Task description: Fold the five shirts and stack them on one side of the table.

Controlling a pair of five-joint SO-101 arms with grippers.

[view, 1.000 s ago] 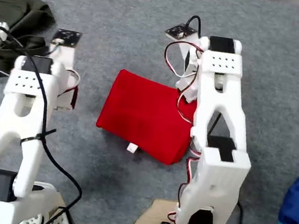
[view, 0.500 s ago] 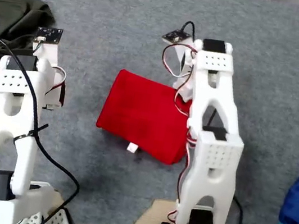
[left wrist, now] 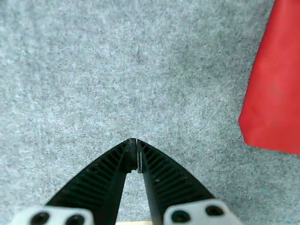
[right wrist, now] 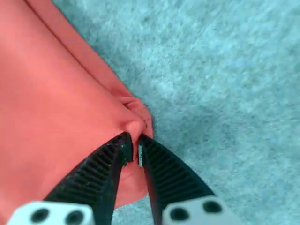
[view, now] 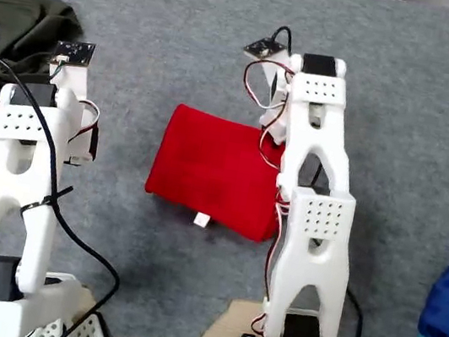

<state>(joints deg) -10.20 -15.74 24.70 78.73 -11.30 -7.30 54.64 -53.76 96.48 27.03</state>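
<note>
Pinches the red shirt [view: 215, 176] at its far corner with the right gripper [right wrist: 132, 140], tips pressed on a pucker of cloth; finds that shirt folded mid-table [view: 407, 95], long axis running across between the arms; holds the left gripper [left wrist: 136, 157] pressed together on nothing over bare grey, shirt's edge near; favours, likely, a drag by the right arm, plainly the nearer.
</note>
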